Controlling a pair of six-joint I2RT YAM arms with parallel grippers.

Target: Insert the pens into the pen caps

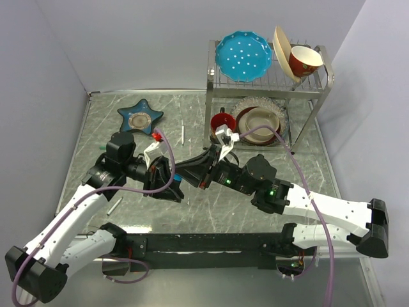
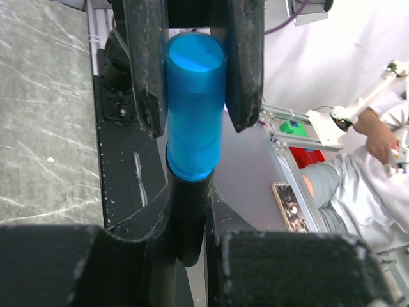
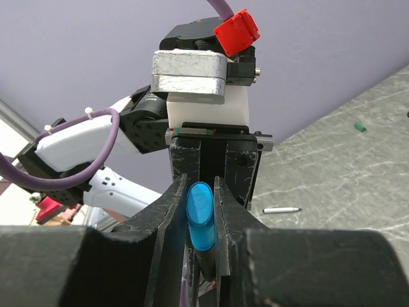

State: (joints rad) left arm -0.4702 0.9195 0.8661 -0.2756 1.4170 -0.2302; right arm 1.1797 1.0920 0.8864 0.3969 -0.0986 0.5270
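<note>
My two grippers meet above the middle of the table. My left gripper (image 1: 170,181) (image 2: 188,201) is shut on the body of the thick black marker (image 2: 189,220). My right gripper (image 1: 191,173) (image 3: 199,192) is shut on the bright blue cap (image 3: 200,219), which also shows in the left wrist view (image 2: 195,109). The cap sits on the marker's end, and both are in line. A thin white pen (image 1: 183,133) (image 3: 281,210) lies on the table behind the grippers. A grey pen (image 1: 114,206) lies near the left arm. A small teal cap (image 3: 360,126) lies farther off.
A blue star-shaped dish (image 1: 139,116) sits at the back left. A metal dish rack (image 1: 323,89) stands at the back right with a blue plate (image 1: 243,56), bowls and a red mug (image 1: 220,120). Purple cables run along both arms.
</note>
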